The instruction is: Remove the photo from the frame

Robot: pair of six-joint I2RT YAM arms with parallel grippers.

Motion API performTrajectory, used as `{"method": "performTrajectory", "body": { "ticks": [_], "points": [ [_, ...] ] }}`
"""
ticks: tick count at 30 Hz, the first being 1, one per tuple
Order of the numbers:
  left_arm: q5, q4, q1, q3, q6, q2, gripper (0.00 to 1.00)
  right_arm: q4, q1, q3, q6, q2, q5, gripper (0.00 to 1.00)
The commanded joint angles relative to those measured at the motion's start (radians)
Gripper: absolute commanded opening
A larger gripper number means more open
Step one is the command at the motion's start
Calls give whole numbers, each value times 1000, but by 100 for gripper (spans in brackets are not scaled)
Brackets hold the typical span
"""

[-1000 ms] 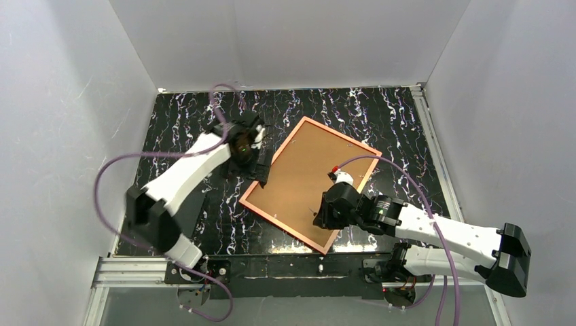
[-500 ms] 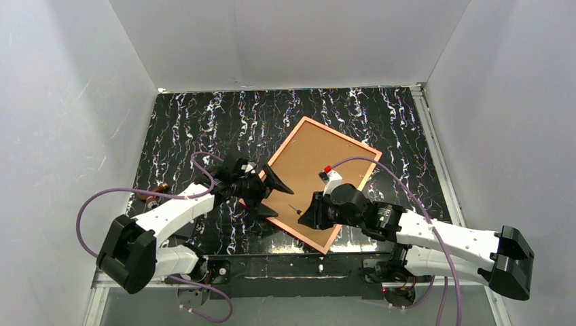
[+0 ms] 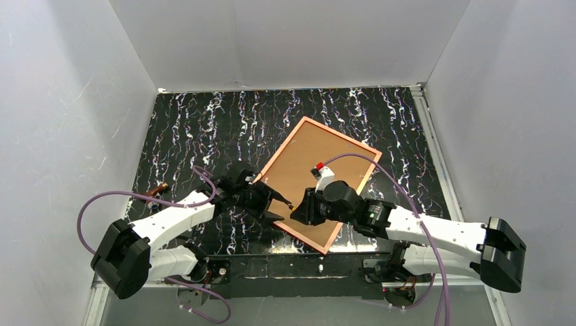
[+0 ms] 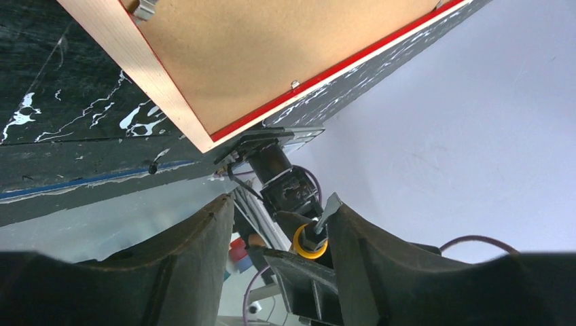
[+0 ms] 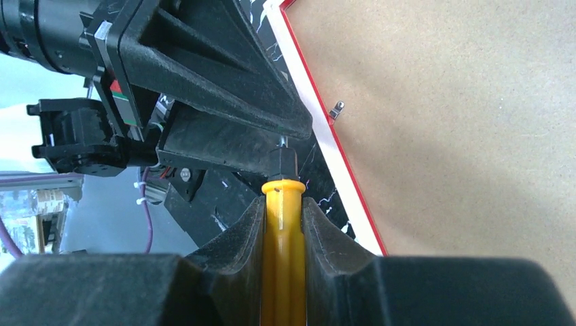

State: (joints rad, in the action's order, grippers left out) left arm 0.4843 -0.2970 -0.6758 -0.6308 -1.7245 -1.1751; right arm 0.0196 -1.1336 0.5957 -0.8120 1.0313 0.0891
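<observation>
The right jaws squeezed a yellow screwdriver (image 5: pixel 283 231); the left jaws stood half open around its tip, beside the frame (image 4: pixel 153 85).

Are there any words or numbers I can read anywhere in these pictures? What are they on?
No words or numbers can be read in any view.
Brown back of the photo, lying in the frame: blank.
Yellow tool handle: no lettering shows.
Red-and-green sticker on the left gripper: too small to read.
</observation>
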Motion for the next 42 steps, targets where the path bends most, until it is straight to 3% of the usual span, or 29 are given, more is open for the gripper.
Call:
{"method": "performTrajectory", "body": {
  "ticks": [1, 6, 8, 9, 10, 12, 14, 17, 20, 24, 30, 39, 42],
  "points": [
    [-29, 96, -15, -20, -50, 22, 49, -51, -11, 86, 41, 53, 27, 1],
    [-42, 64, -42, -11, -75, -1, 21, -59, -26, 123, 59, 111, 16, 1],
    [-50, 77, -45, -6, -83, 2, 0, -42, -33, 137, 65, 133, 15, 1],
    [-59, 96, -45, -6, -87, 11, 0, -28, -34, 146, 65, 141, 19, 1],
    [-71, 117, -44, -9, -88, 23, 0, -7, -36, 152, 66, 146, 24, 6],
    [-91, 198, -44, -28, -94, 44, 0, 34, -44, 154, 60, 139, 50, 33],
    [-112, 268, -45, -37, -117, 69, 0, 21, -61, 123, 51, 112, 91, 53],
    [-135, 275, -45, -7, -192, 101, 0, -103, -81, 52, 9, 61, 147, 63],
    [-134, 234, -45, 10, -232, 103, 0, -264, -84, -24, -30, 33, 152, 64],
    [-133, 208, -45, 3, -248, 90, 0, -333, -86, -45, -60, 52, 157, 58],
    [-165, 204, -44, 10, -262, 103, 0, -282, -111, -60, -100, 34, 269, 48],
    [-180, 196, -44, 7, -267, 102, 0, -273, -126, -59, -99, 50, 273, 44],
    [-175, 198, -45, 7, -265, 99, 0, -269, -126, -51, -97, 61, 265, 37]
  ]
}}
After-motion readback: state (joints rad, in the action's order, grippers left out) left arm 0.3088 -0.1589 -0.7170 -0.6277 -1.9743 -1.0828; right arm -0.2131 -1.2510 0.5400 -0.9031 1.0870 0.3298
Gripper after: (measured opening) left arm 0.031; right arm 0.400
